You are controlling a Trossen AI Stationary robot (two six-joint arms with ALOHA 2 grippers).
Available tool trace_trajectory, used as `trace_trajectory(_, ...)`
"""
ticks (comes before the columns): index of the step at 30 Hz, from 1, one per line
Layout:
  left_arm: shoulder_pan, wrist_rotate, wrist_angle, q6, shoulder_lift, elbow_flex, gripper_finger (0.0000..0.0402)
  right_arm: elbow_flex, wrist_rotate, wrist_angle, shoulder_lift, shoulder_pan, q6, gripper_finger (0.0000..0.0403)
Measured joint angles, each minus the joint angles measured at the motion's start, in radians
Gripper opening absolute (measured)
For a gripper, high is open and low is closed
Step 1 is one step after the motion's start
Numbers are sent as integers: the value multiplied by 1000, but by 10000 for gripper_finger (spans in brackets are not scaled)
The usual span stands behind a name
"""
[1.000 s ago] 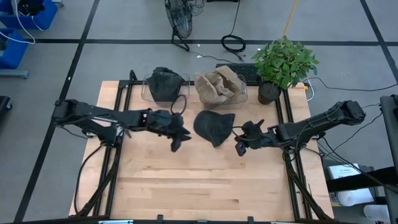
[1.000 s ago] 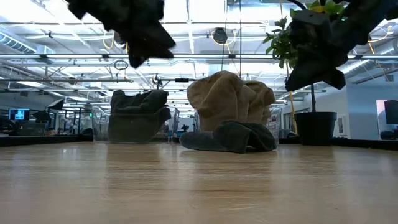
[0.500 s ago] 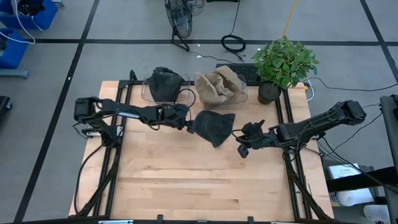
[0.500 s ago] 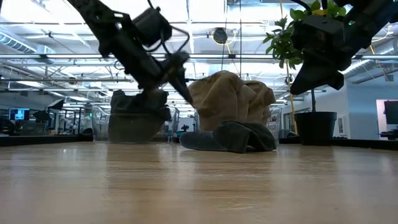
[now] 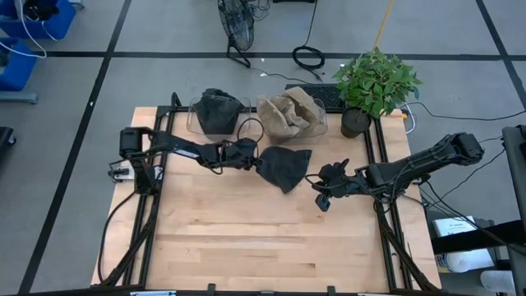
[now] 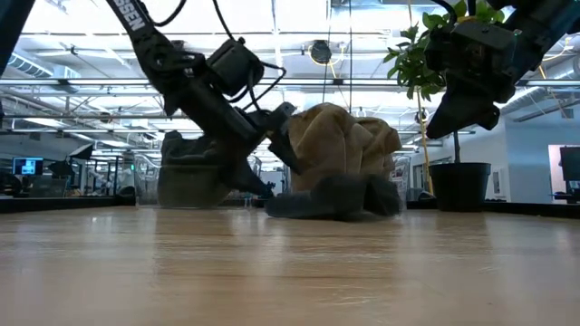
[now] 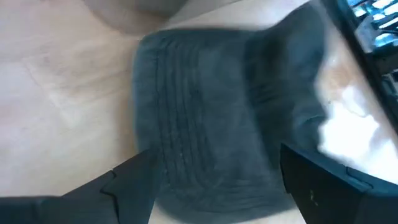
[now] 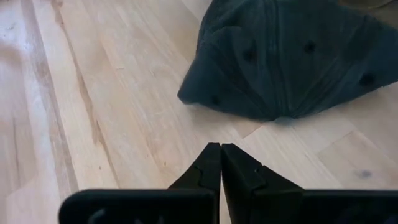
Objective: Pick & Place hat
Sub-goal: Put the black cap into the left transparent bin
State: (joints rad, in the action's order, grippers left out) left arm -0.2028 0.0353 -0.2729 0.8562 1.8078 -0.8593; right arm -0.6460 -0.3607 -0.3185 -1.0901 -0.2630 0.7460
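**A:** Where is the dark hat (image 5: 284,167) lying?

**B:** Flat on the wooden table (image 5: 246,238), towards the back and near the middle, just in front of the clear bin (image 5: 316,123) that holds the tan hats (image 5: 288,115). A second clear bin (image 5: 194,120) to the left holds dark hats (image 5: 218,111).

**A:** And the left gripper (image 5: 256,163)?

**B:** It is down at the hat's left edge. In the left wrist view its two fingers (image 7: 130,183) stand apart with the hat (image 7: 217,130) lying between and ahead of them; the cloth reaches into the gap, but the fingers are not closed on it. The low view shows the gripper (image 6: 272,172) angled down to the table beside the hat (image 6: 335,199).

**A:** The right gripper (image 5: 320,196)?

**B:** It is raised above the table, near the hat's right side but apart from it. The right wrist view shows its fingers (image 8: 211,168) pressed together, tips meeting, with the hat (image 8: 286,59) lying beyond them. A potted plant (image 5: 374,86) stands at the table's back right corner.
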Motion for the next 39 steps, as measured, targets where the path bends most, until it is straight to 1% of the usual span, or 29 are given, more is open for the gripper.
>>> trace_trajectory(4,0,-4,13,46,36,0,324,0,0,0,0,0,-1,4)
trace_trajectory(10,0,-2,6,50,39,0,324,0,1,0,0,0,-3,4)
trace_trajectory(16,4,-2,-51,67,39,0,324,0,5,0,0,0,-3,4)
trace_trajectory(19,10,-19,-88,57,38,0,324,-1,5,0,0,0,-3,4)
trace_trajectory(27,7,-26,-86,-10,38,0,324,-1,5,1,0,0,-2,4)
trace_trajectory(31,1,-49,-81,-20,38,0,324,-1,23,9,0,0,0,4)
trace_trajectory(36,17,-51,-98,-35,38,0,324,-1,26,9,0,-1,8,4)
trace_trajectory(39,27,-46,-132,-31,69,0,323,-1,26,12,0,-1,3,4)
